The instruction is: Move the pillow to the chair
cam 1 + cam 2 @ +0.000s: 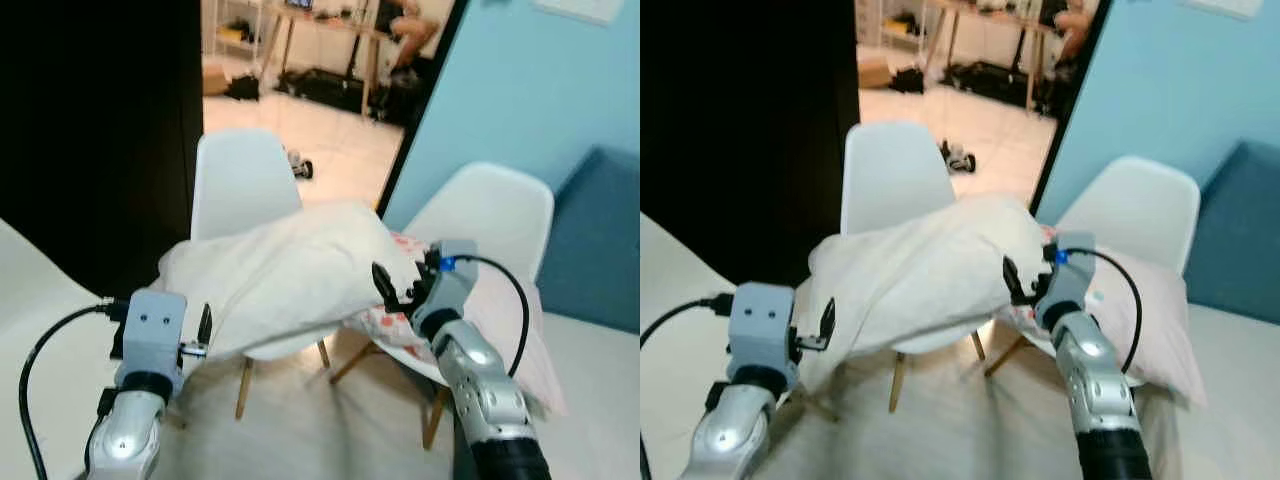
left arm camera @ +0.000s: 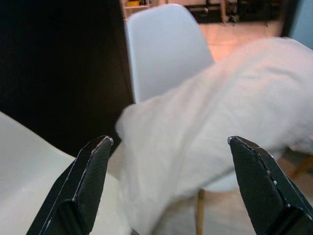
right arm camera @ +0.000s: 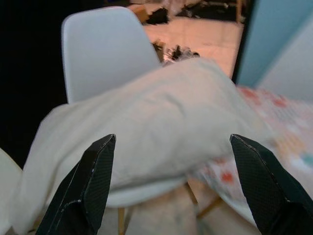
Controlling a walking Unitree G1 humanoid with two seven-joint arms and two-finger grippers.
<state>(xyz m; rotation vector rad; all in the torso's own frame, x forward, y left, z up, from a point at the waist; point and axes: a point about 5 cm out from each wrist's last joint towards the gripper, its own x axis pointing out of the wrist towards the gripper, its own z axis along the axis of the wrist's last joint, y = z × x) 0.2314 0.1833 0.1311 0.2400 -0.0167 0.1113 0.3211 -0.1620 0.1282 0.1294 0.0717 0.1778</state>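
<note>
A large cream pillow (image 1: 290,275) lies across the seat of the left white chair (image 1: 240,180). Its right end overlaps a pink patterned pillow (image 1: 520,340) on the right white chair (image 1: 490,215). My left gripper (image 1: 203,330) is open at the cream pillow's near-left edge, with nothing between its fingers (image 2: 83,191). My right gripper (image 1: 400,285) is open at the pillow's near-right end, just in front of the cloth. In the right wrist view the cream pillow (image 3: 156,127) lies ahead of the gripper's spread fingers (image 3: 264,191).
A dark wall or cabinet (image 1: 100,130) stands at the left and a blue wall (image 1: 520,90) at the right. A blue headboard (image 1: 600,240) sits beyond the right chair. Between them a doorway opens onto a tiled floor (image 1: 330,130) with clutter. A white surface (image 1: 30,300) lies at the near left.
</note>
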